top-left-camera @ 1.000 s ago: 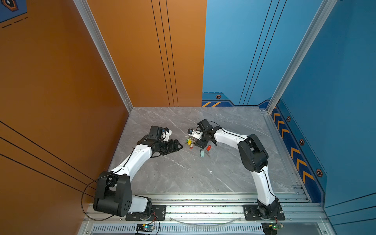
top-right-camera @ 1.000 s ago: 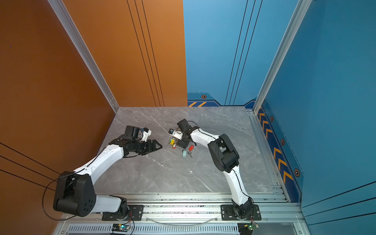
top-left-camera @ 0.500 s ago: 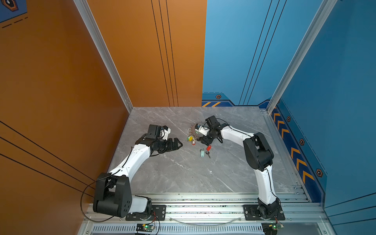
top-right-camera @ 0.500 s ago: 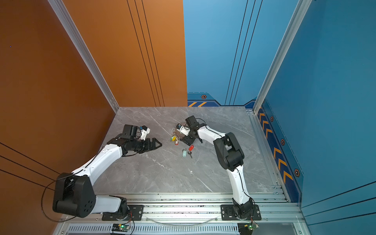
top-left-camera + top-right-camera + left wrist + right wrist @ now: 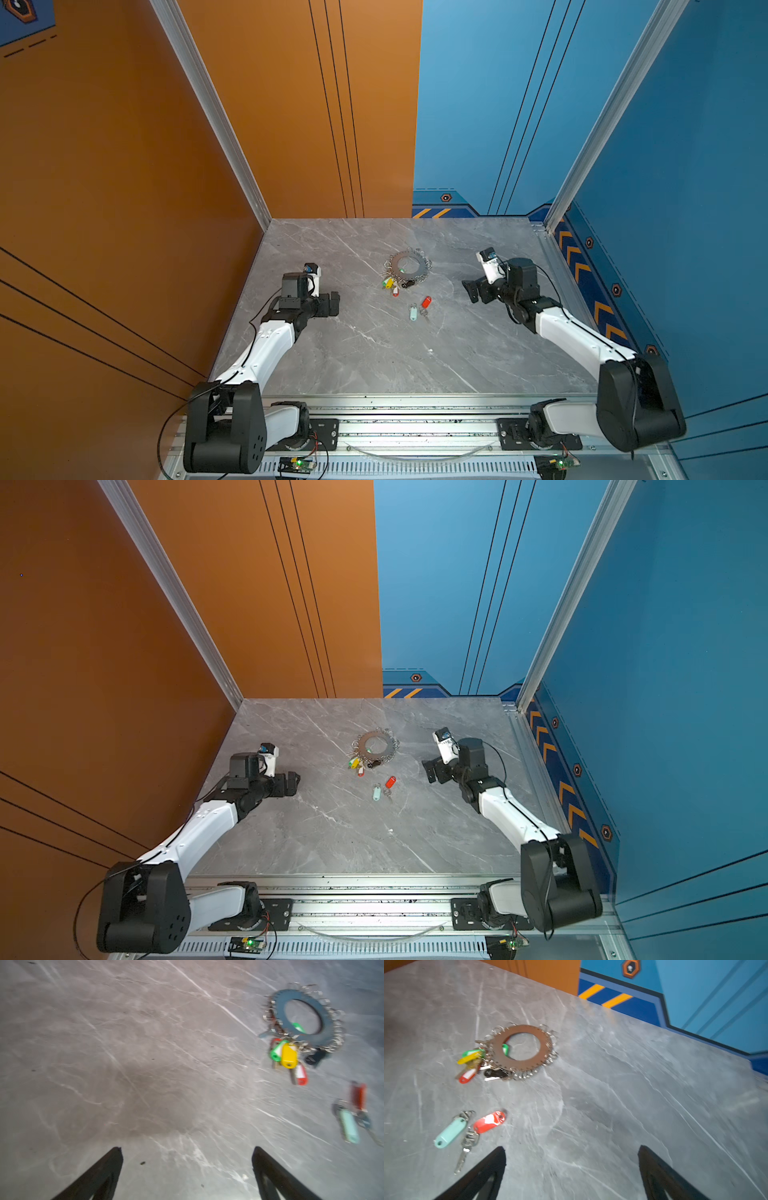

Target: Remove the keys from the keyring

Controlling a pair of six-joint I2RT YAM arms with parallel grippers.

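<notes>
Both arms have drawn back, left gripper (image 5: pixel 335 304) and right gripper (image 5: pixel 471 291) gaping empty, leaving the keyring (image 5: pixel 421 266) lying between them with several keys (image 5: pixel 390 283) still attached at its seven o'clock and two freed keys (image 5: pixel 412 312) at five o'clock, so the job looks unfinished.

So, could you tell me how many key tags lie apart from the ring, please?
2: the mint tag and the red tag beside it, both lying clear of the ring.

The left wrist view is smeared: the keyring (image 5: pixel 280 1008) and the keys (image 5: pixel 288 1057) bunched at its rim blur together, uncountable. A green tag (image 5: pixel 505 1049) lies half hidden under the keyring. Both wrist views cut off the fingers (image 5: pixel 99 1176) of the left gripper (image 5: pixel 187 1148) and the right gripper (image 5: pixel 572 1147) at the edge.
</notes>
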